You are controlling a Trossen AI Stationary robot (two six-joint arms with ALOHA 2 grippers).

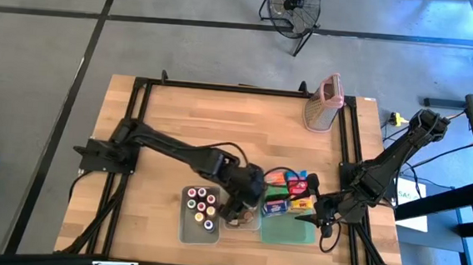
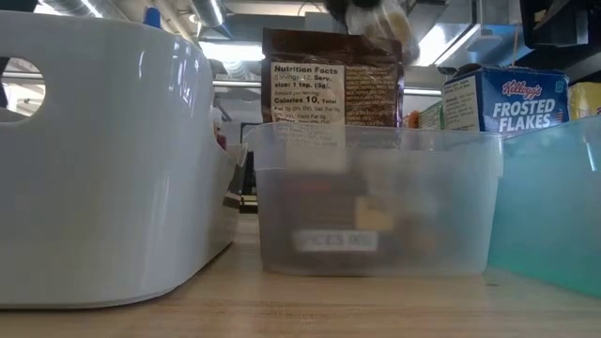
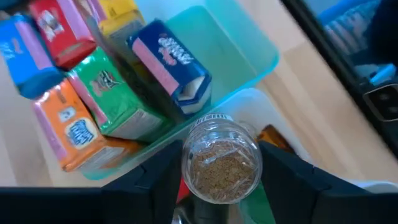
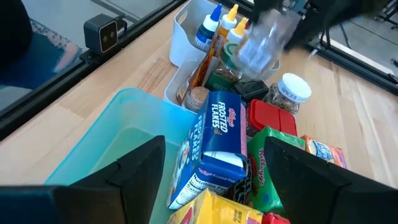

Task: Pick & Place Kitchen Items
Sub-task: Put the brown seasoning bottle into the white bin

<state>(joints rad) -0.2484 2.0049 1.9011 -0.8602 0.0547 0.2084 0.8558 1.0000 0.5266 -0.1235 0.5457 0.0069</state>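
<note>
My left gripper (image 1: 235, 209) is shut on a small clear spice jar (image 3: 221, 163) full of brown flakes. It hangs over the clear tub (image 1: 243, 223), beside the green tray (image 3: 249, 50). Several cartons stand in the tray, among them a blue Frosted Flakes one (image 4: 217, 134), a green one (image 3: 109, 93) and an orange one (image 3: 71, 130). The right wrist view shows the jar (image 4: 264, 37) as a blur above the tubs. My right gripper (image 4: 214, 180) waits open at the tray's right end (image 1: 310, 214), with nothing between its fingers. My left gripper pinches the jar's round side wall (image 3: 189, 171) between its two fingers, one on either side. The fingers slant downward. The jar is lifted clear above the clear tub, and one clear round end faces the wrist camera.
A white tub (image 1: 200, 215) holding several capped bottles stands left of the clear tub. A brown packet (image 2: 333, 80) stands upright in the clear tub. A white-capped jar (image 4: 292, 87) lies behind the cartons. The metal grater (image 1: 324, 101) stands at the far right of the table.
</note>
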